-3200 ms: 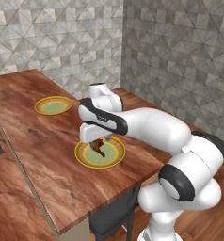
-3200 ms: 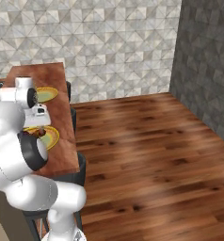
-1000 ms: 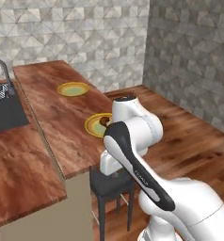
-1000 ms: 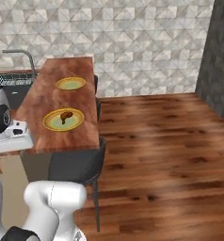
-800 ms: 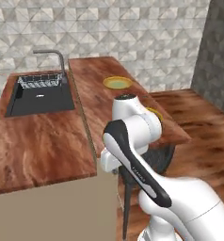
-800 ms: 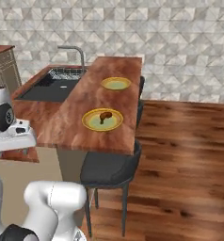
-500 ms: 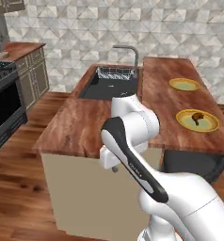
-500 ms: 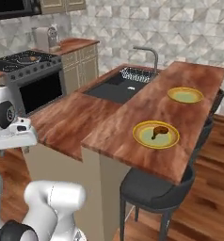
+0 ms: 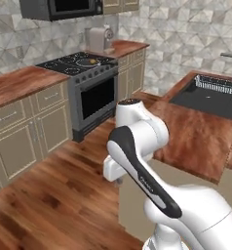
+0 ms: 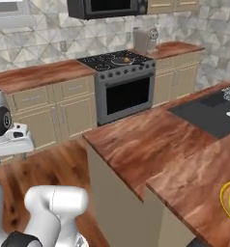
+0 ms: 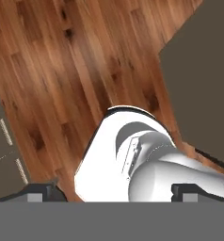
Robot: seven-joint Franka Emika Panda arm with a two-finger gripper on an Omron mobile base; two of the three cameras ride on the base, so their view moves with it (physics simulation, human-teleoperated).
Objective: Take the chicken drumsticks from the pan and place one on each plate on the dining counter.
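Observation:
The pan (image 10: 120, 62) sits on the black stove (image 10: 118, 65) at the far wall, with one small orange chicken drumstick (image 10: 126, 59) in it. From the left base view the drumstick (image 9: 92, 61) is a small orange spot on the stove top. At the right edge, a yellow-rimmed plate (image 10: 227, 202) lies on the dining counter (image 10: 150, 140); what lies on it is cut off. My gripper (image 11: 116, 191) points down at the wood floor, open, with nothing between its fingertips (image 11: 38, 192). It is far from the pan.
A dark sink (image 9: 210, 95) with a wire rack is set in the counter beside the dining counter (image 9: 196, 132). Beige drawer cabinets (image 9: 25, 132) flank the stove (image 9: 81, 66). A coffee machine (image 10: 147, 39) stands on the far counter. Open wood floor (image 9: 54, 195) lies between me and the stove.
The whole picture has swung: the base turned away from the plates on the dining counter, and the stove and pan are in front. The gripper stays open and empty.

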